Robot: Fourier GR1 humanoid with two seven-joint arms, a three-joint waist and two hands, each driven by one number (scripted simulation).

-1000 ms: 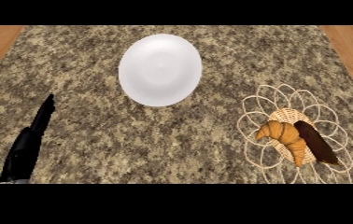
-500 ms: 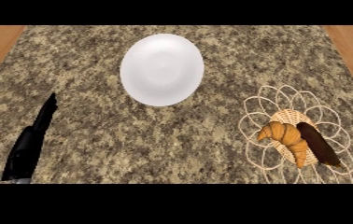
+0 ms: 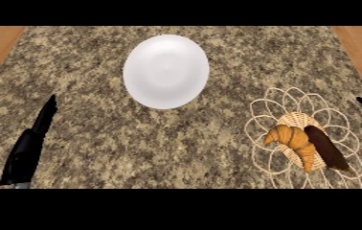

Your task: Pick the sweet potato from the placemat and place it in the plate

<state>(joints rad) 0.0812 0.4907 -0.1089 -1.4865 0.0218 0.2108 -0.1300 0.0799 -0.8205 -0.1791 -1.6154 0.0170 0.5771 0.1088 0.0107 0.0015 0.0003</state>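
- A speckled brown and grey stone table (image 3: pixel 106 128) is seen from steeply above, with strips of wood showing at its far left and far right corners.
- A white round plate (image 3: pixel 166 71) lies on the table, a little left of centre and toward the far side; nothing is on it.
- A woven placemat (image 3: pixel 272 128) with a looped, petal-like wire edge lies at the lower right, well apart from the plate.
- On the solid woven middle of the placemat, a golden-brown croissant (image 3: pixel 293 143) is seen, with a dark brown, elongated sweet potato (image 3: pixel 326 148) just beside it on its right, lying at a slant.
- The left hand (image 3: pixel 29 145) is seen at the lower left edge, black, with its fingers held straight and together, pointing up and away; nothing is held and it is well apart from the plate.
- At the right edge only a tiny dark tip is seen; whether it belongs to the right hand cannot be told.
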